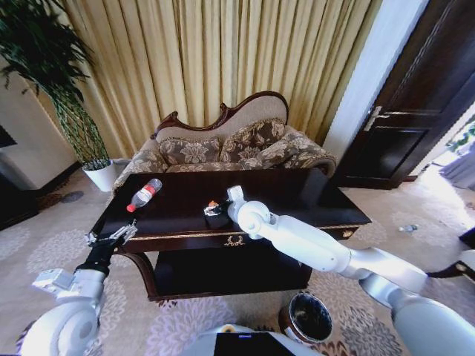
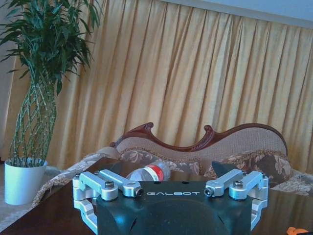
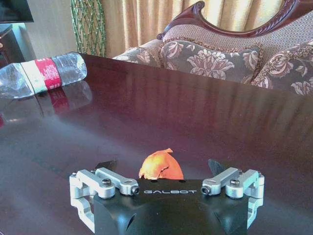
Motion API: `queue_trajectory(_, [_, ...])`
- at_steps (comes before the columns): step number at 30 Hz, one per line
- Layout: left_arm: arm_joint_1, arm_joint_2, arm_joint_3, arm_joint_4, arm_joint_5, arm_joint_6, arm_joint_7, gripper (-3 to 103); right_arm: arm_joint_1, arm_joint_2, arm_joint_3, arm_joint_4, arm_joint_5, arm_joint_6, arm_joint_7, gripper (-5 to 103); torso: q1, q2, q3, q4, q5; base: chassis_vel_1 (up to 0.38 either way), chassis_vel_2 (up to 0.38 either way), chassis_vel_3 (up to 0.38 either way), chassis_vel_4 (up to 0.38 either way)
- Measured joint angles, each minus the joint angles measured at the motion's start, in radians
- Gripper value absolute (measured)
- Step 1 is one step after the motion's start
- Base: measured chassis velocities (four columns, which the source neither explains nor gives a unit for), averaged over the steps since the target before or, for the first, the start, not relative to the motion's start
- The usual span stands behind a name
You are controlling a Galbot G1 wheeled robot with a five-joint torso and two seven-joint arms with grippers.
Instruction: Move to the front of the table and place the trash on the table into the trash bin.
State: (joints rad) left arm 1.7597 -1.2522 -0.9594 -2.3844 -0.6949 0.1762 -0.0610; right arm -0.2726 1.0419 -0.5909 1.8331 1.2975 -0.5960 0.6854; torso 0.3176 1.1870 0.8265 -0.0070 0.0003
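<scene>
The long dark table (image 1: pixel 297 194) stands in front of me. On its left part lies a clear bottle (image 1: pixel 145 194) with a red label, also visible from both wrists (image 2: pixel 149 172) (image 3: pixel 44 73). A small orange scrap (image 1: pixel 214 204) (image 3: pixel 160 165) rests near the table's middle. My right gripper (image 1: pixel 216 211) (image 3: pixel 161 171) is low over the tabletop, open, its fingers either side of the scrap and apart from it. My left gripper (image 1: pixel 113 236) (image 2: pixel 166 171) hovers open by the table's front left corner, facing the bottle. The dark round trash bin (image 1: pixel 308 317) stands on the carpet at my lower right.
A floral sofa (image 1: pixel 230 144) with a carved back sits right behind the table. A tall plant in a white pot (image 1: pixel 102 176) (image 2: pixel 22 181) stands to the back left. A dark door (image 1: pixel 415 111) is at the right. Patterned carpet surrounds the table.
</scene>
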Motion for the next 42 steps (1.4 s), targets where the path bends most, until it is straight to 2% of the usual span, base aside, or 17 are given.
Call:
queue_trajectory(2, [-0.001,0.001,0.001,0.0,0.0,0.0,0.0,100,-0.003,0.0,0.0,0.001,-0.002,0.002,0.001,101,0.0,0.0,0.0,0.0,0.0,0.0,0.0,0.0,0.0])
queue_trajectory(6, [-0.002,0.002,0.006,0.0,0.0,0.0,0.0,100,-0.008,-0.001,0.0,0.003,-0.008,0.004,0.002,87,0.0,0.0,0.0,0.0001,0.0,0.0,0.0,0.0,0.0])
queue_trajectory(11, [-0.002,0.003,0.006,0.003,0.0,-0.001,0.001,100,-0.009,-0.004,-0.004,0.003,-0.016,0.006,0.002,77,0.0,0.0,0.0,0.0001,0.0,0.0,0.0,0.0,0.0])
queue_trajectory(12, [-0.003,0.005,0.004,0.005,-0.001,-0.002,0.002,100,-0.01,-0.005,-0.008,0.003,-0.023,0.008,0.001,65,0.0,0.0,0.0,0.0001,0.0,0.0,0.0,0.0,0.0])
queue_trajectory(15, [-0.004,0.008,0.002,0.005,-0.004,-0.002,0.002,100,-0.01,-0.005,-0.012,0.003,-0.031,0.01,0.0,60,0.0,0.0,0.0,0.0001,0.0,0.0,0.0,0.0,0.0])
queue_trajectory(18, [-0.005,0.01,0.002,0.007,-0.006,-0.002,0.002,100,-0.011,-0.004,-0.017,0.002,-0.038,0.012,-0.001,48,0.0,0.0,0.0,0.0001,0.0,0.0,0.0,0.0,0.0])
queue_trajectory(21, [-0.008,0.01,0.004,0.011,-0.007,-0.005,0.002,100,-0.011,-0.003,-0.023,0.002,-0.043,0.015,-0.002,33,0.0,0.0,0.0,0.0001,0.0,0.0,0.0,0.0,0.0])
queue_trajectory(24, [-0.008,0.01,0.004,0.011,-0.007,-0.005,0.002,100,-0.01,-0.004,-0.026,0.002,-0.044,0.016,-0.002,27,0.0,0.0,0.0,0.0001,0.0,0.0,0.0,0.0,0.0])
queue_trajectory(25, [-0.008,0.01,0.004,0.013,-0.008,-0.007,0.002,100,-0.008,-0.005,-0.028,0.002,-0.047,0.018,-0.003,16,0.0,0.0,0.0,0.0001,0.0,0.0,0.0,0.0,0.0])
queue_trajectory(27, [-0.008,0.01,0.004,0.013,-0.009,-0.007,0.002,100,-0.008,-0.006,-0.029,0.002,-0.048,0.019,-0.003,16,0.0,0.0,0.0,0.0001,0.0,0.0,0.0,0.0,0.0])
queue_trajectory(28, [-0.008,0.011,0.003,0.014,-0.011,-0.007,0.002,100,-0.008,-0.006,-0.029,0.004,-0.048,0.023,-0.003,6,0.0,0.0,0.0,0.0001,0.0,0.0,0.0,0.0,0.0])
queue_trajectory(29, [-0.008,0.011,0.003,0.014,-0.011,-0.007,0.002,100,-0.008,-0.006,-0.029,0.006,-0.049,0.027,-0.002,3,0.0,0.0,0.0,0.0001,0.0,0.0,0.0,0.0,0.0])
queue_trajectory(32, [-0.009,0.013,0.003,0.015,-0.012,-0.007,0.002,100,-0.011,-0.007,-0.027,0.011,-0.061,0.042,-0.002,2,0.0,0.0,0.0,0.0001,0.0,0.0,0.0,0.0,0.0])
queue_trajectory(37, [-0.02,0.024,0.005,0.025,-0.021,-0.007,0.002,100,-0.05,-0.024,0.01,0.039,-0.144,0.162,-0.005,2,0.0,0.0,0.0,0.0003,0.0,0.0,0.0,0.0,0.0])
queue_trajectory(38, [-0.02,0.024,0.005,0.025,-0.021,-0.007,0.002,100,-0.05,-0.024,0.01,0.039,-0.144,0.162,-0.005,2,0.0,0.0,0.0,0.0003,0.0,0.0,0.0,0.0,0.0])
queue_trajectory(40, [-0.023,0.029,0.006,0.028,-0.024,-0.008,0.002,100,-0.068,-0.036,0.041,0.05,-0.17,0.186,-0.015,2,0.0,0.0,0.0,0.0003,0.0,0.0,0.0,0.0,0.0])
queue_trajectory(42, [-0.038,0.044,0.014,0.041,-0.029,-0.007,0.001,100,-0.136,-0.092,0.15,0.073,-0.275,0.229,-0.068,2,0.0,0.0,0.0,0.0001,0.0002,0.0,0.0,0.0,0.0])
